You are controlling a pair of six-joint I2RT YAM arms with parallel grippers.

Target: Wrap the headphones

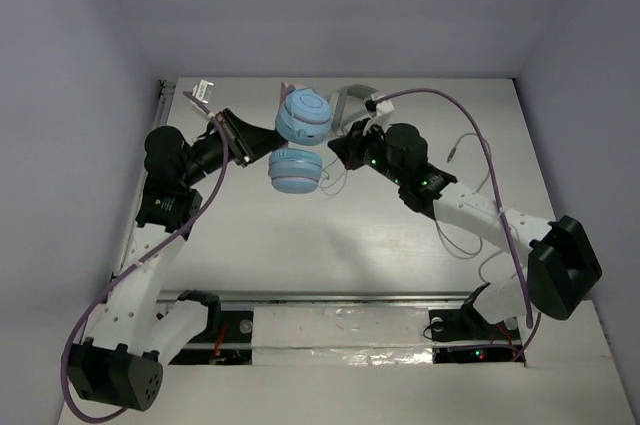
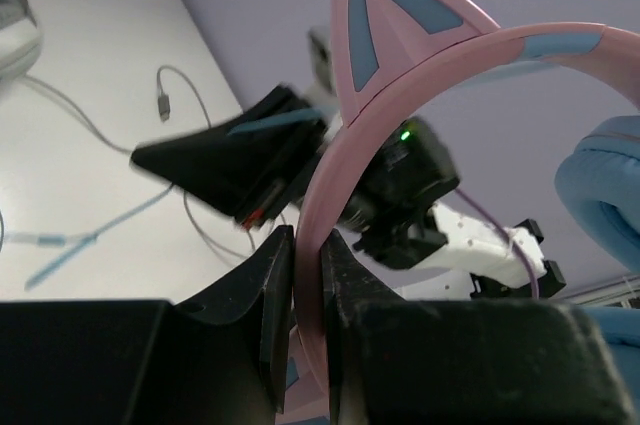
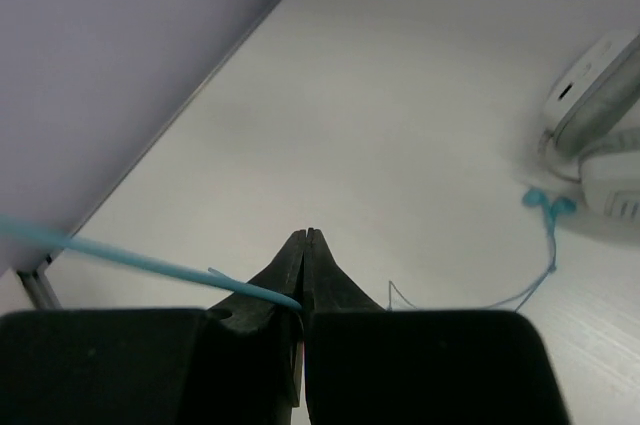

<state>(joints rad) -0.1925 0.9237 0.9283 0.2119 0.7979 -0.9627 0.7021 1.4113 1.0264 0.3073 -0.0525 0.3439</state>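
Note:
The headphones hang above the table with one light-blue ear cup (image 1: 303, 115) over the other (image 1: 295, 170). My left gripper (image 1: 248, 140) is shut on their pink headband (image 2: 330, 175), just below a cat ear (image 2: 375, 20); the band runs between both fingers (image 2: 272, 290). My right gripper (image 1: 336, 153) is to the right of the cups and is shut on the thin light-blue cable (image 3: 130, 259), which enters its jaws from the left. More of the cable (image 3: 545, 245) lies slack on the table. An ear cup (image 2: 610, 195) shows at the right of the left wrist view.
White and grey headphones (image 1: 352, 100) lie at the back of the table behind my right gripper; they also show in the right wrist view (image 3: 600, 115). Their grey cable (image 1: 470, 150) loops to the right. The small white object (image 1: 200, 92) at the back left is the camera on my left wrist.

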